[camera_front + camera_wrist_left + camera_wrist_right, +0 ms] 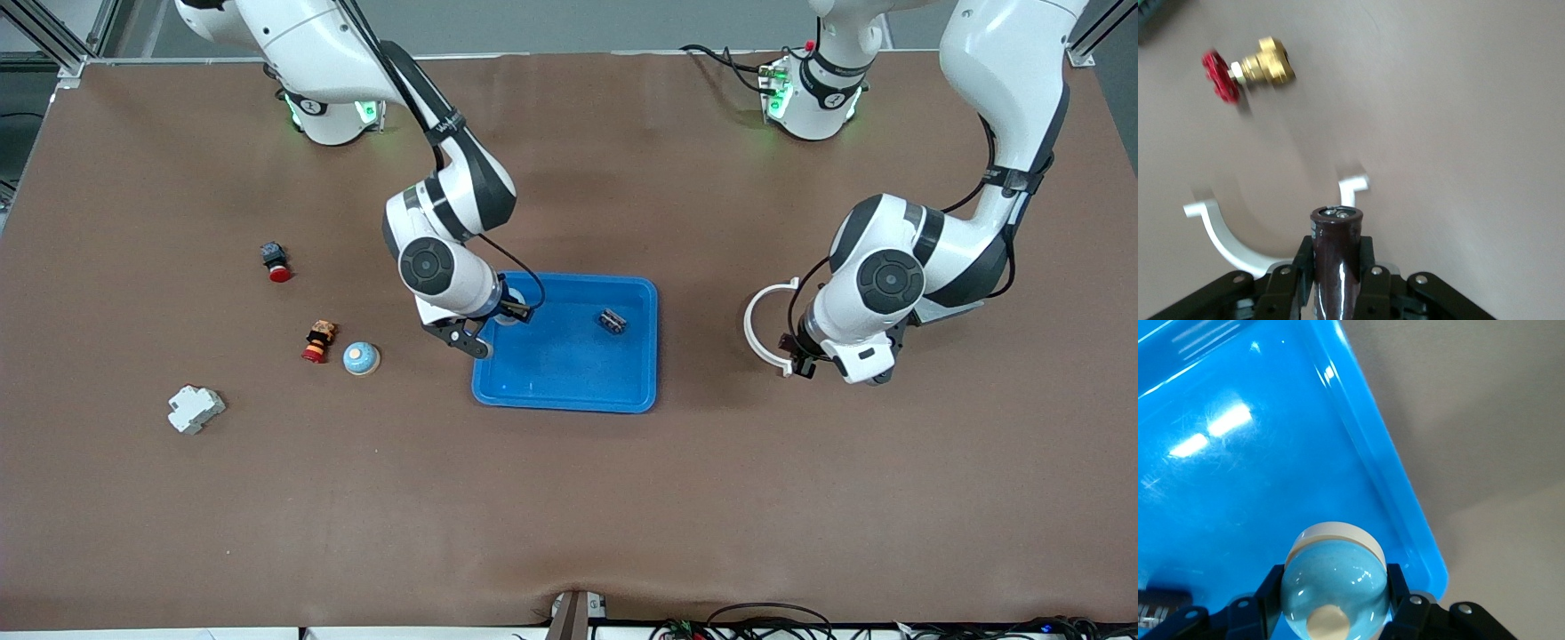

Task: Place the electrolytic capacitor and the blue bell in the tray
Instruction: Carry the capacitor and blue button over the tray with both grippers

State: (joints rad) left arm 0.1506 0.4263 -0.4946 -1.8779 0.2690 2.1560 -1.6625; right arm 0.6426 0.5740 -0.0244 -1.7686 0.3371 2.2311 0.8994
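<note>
My right gripper [508,313] is shut on a light blue bell [1335,583] with a cream base and holds it just over the bright blue tray [569,366], at the tray's corner toward the right arm's end. The tray's floor and rim take up the left and middle of the right wrist view [1238,453]. My left gripper [797,357] is shut on a dark brown electrolytic capacitor [1336,257] and holds it over the bare table, beside the tray toward the left arm's end.
A small dark part [611,321] lies in the tray. A white curved bracket [763,325] lies under the left gripper, and a brass valve with a red handle [1248,70] lies near it. A second blue bell [361,358], two red-capped switches [318,341] [276,260] and a white breaker [195,408] lie toward the right arm's end.
</note>
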